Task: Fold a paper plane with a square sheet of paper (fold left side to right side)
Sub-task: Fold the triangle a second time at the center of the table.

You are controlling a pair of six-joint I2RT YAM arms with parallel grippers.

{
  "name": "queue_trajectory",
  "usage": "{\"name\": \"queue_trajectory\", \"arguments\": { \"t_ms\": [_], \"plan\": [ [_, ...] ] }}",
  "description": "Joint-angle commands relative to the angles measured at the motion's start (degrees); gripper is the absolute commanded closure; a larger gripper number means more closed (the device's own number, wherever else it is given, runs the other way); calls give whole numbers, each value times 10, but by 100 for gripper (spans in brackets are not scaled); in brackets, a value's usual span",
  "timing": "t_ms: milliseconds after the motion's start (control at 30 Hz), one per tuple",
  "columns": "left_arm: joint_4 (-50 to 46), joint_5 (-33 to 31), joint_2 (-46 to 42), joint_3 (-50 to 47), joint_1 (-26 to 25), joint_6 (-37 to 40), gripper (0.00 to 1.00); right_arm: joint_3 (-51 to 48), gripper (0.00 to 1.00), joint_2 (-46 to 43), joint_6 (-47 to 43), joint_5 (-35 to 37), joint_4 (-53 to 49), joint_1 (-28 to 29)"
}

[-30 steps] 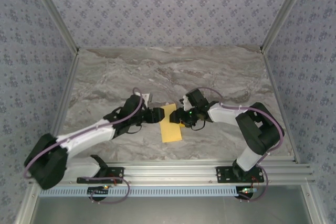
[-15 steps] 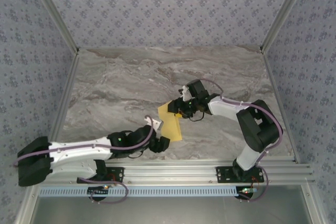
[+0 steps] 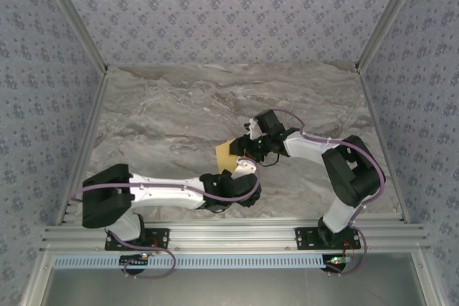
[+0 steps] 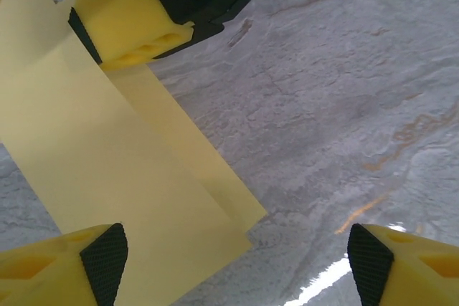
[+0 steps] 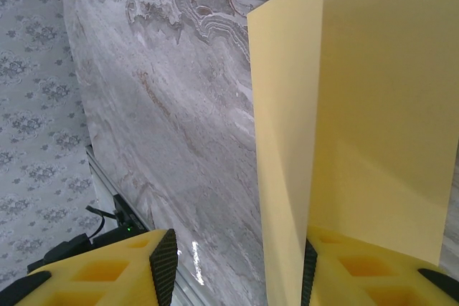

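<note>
My left gripper (image 4: 237,259) hangs low over the near end of the square sheet of paper (image 4: 129,177), jaws spread wide and holding nothing. 1 pad (image 4: 104,256) sits over the paper's near edge, and the other is well out over the bare table (image 4: 344,91). The sheet lies near the middle of the table, doubled along a lengthwise crease into 2 layers, but the upper layer is not flat and rises off the marble at the far end. My right gripper (image 5: 235,270) is at that end with a clear gap between its jaws. The raised flap stands in that gap, leaning against 1 pad (image 5: 308,281) and, as far as I can judge, not pinched. I take the left-to-right fold as made but not set. To do it well I should lower the flap until the long edges meet; the 2 near corners look slightly offset from my left wrist, so I should check them first. Then 1 gripper should pin 1 end flat while the other presses along the crease — slowly, since thin paper on smooth marble will likely slide or buckle under a sideways push.
</note>
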Motion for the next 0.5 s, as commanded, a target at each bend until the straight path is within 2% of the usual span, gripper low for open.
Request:
{"name": "queue_trajectory", "arguments": {
  "t_ms": [0,267,367,467],
  "plan": [
    [-83,-51,34,40,-10,-10,16,15,50,2,6,-8,-17,0],
    [-149,-96,97,91,-13,-30,19,14,50,3,8,-8,-16,0],
    [-161,-107,114,104,-15,-27,23,14,50,3,8,-7,-15,1],
    [-161,-109,122,110,-15,-21,32,14,50,2,6,-6,-18,0]
  ]
}}
